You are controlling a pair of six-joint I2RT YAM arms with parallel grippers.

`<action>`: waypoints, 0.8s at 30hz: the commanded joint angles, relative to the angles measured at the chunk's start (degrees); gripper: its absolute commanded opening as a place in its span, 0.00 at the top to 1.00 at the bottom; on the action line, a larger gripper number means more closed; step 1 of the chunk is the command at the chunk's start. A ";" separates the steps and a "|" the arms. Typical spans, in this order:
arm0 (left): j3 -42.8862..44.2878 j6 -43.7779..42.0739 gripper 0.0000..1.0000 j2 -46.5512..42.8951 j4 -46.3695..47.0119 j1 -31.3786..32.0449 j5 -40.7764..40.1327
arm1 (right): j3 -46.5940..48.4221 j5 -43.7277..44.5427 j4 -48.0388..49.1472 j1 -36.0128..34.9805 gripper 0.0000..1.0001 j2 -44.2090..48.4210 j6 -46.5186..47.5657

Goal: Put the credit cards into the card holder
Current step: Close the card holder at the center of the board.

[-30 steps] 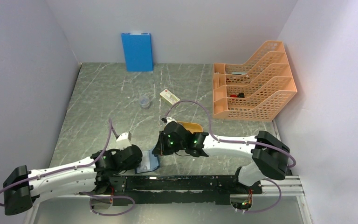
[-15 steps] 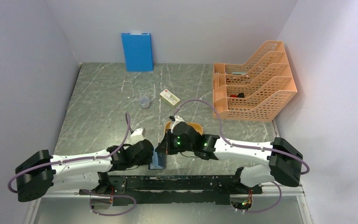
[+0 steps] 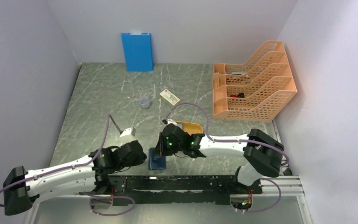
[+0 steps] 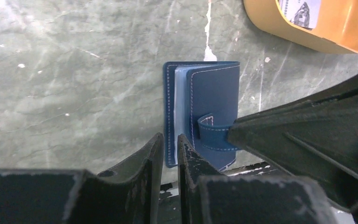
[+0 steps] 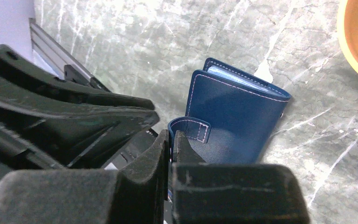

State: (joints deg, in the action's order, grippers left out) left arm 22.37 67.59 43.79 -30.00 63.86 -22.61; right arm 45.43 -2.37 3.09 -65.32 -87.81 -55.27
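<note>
The dark navy card holder (image 3: 157, 160) lies folded on the table near the front edge, its cover slightly raised and pale inner leaves (image 4: 181, 107) showing at its edge. My right gripper (image 5: 171, 140) is shut on its snap tab (image 5: 190, 129). My left gripper (image 4: 168, 148) hovers over the holder's left edge (image 4: 169, 116), jaws nearly together, pinching nothing I can see. A whitish printed credit card (image 4: 299, 9) lies in the orange oval tray (image 3: 192, 127) just behind the right gripper (image 3: 164, 145).
A cream box with a red mark (image 3: 169, 97) and a small clear cup (image 3: 144, 101) sit mid-table. A bright blue folder (image 3: 137, 51) stands at the back wall. An orange file rack (image 3: 254, 88) fills the right side. A black rail (image 3: 191, 183) runs along the near edge.
The holder lay open showing its light blue inside, was raised between both grippers, and now lies folded. My left arm swung right, then drew back left. The right gripper stayed at the holder.
</note>
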 commanded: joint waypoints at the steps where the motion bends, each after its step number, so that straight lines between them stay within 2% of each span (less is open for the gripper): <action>1: 0.99 1.61 0.77 -3.55 -7.77 0.10 -3.00 | 2.04 -0.41 0.15 0.07 1.00 -3.31 -0.18; 8: 2.90 2.24 0.77 -6.32 -10.23 0.10 -5.34 | 6.04 -5.87 0.65 -0.28 0.99 -9.36 2.35; 9: 3.11 2.30 0.77 -6.30 -10.52 0.15 -5.62 | 6.33 -6.81 0.99 -0.33 0.90 -9.69 2.62; 11: 3.57 2.58 0.76 -6.33 -11.34 0.06 -6.07 | 6.93 -8.08 1.33 -0.59 0.66 -9.39 3.15; 14: 4.36 3.34 0.76 -6.94 -13.06 0.08 -7.12 | 8.71 -9.48 -0.49 -0.65 0.48 -7.71 4.07; 18: 5.25 3.82 0.74 -8.69 -14.80 0.12 -8.19 | 10.29 -9.93 -5.91 -0.64 0.36 -2.32 5.87; 21: 6.38 3.61 0.70 -9.57 -16.03 0.10 -8.96 | 10.58 -7.97 -11.93 -0.60 0.32 3.79 8.18; 24: 8.08 1.81 0.63 -9.62 -16.36 0.11 -9.23 | 9.04 -2.77 -17.93 -0.47 0.32 9.96 9.81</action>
State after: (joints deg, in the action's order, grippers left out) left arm 26.92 70.72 34.61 -44.29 63.86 -29.36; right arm 54.33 -10.31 -5.61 -65.69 -85.17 -49.01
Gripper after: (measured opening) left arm 0.334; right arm 0.679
